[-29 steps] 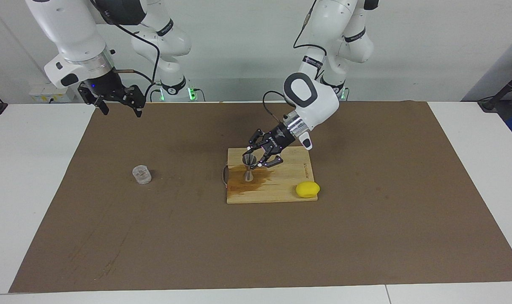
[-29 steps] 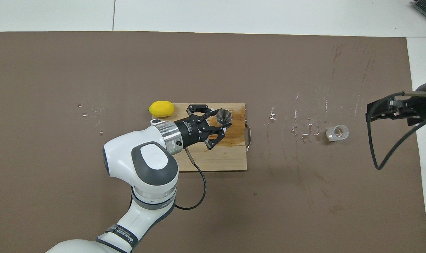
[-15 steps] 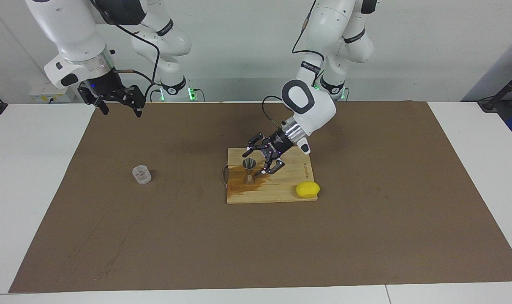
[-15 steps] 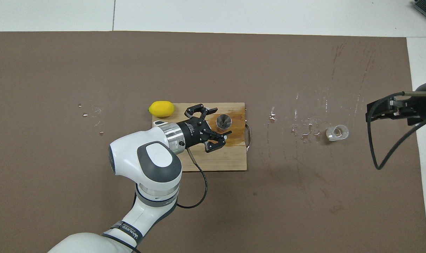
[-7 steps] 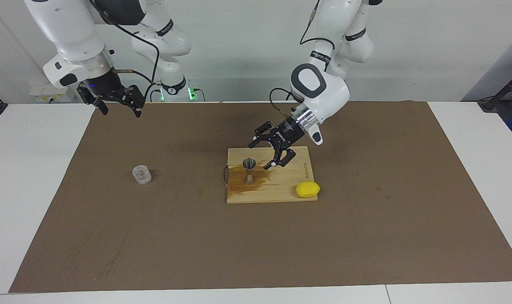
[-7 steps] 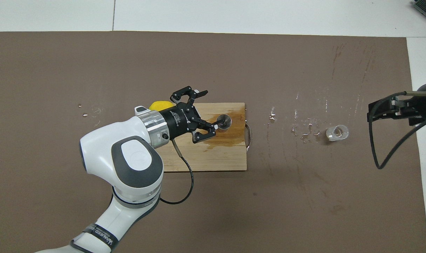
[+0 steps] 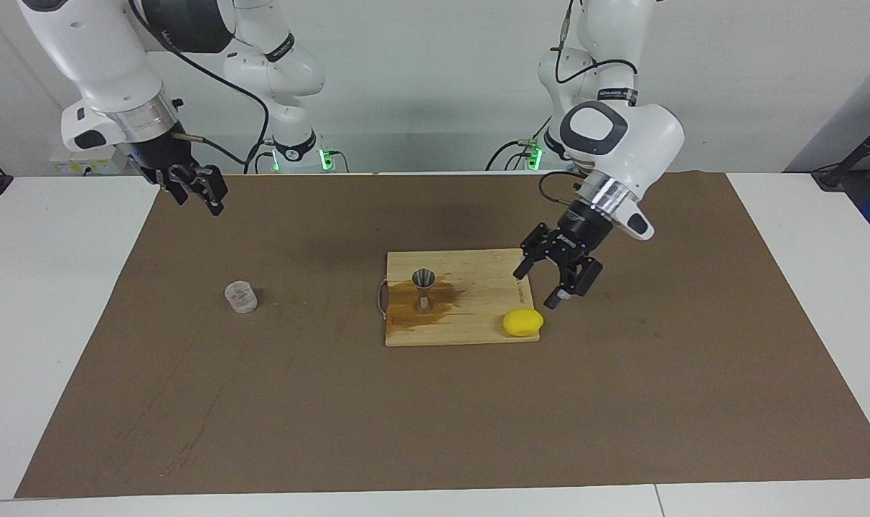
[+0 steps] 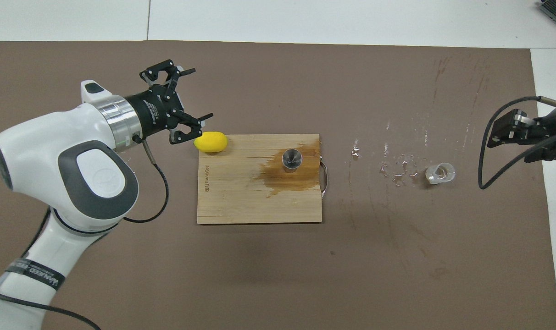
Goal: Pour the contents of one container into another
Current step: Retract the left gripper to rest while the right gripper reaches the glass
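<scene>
Clear glass, the cup (image 7: 241, 296) stands on the table's brown mat toward the right arm's end: light, rigid, breakable, probably slippery; grip its side wall. The steel jigger (image 7: 423, 289) stands on the wet cutting board (image 7: 478, 330). The left gripper (image 7: 558, 276) gapes empty near the lemon (image 7: 522, 322); the right gripper (image 7: 197, 188) is partly open.

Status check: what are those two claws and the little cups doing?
Left gripper open, empty, above lemon. Right gripper waiting, raised. Jigger upright on wet cutting board; glass cup apart.

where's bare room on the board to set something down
The cutting board's dry half nearer the robots, toward the left arm's end, is bare. It is crowded by the jigger in the wet stain, and by the lemon at the corner under the left pincer.
</scene>
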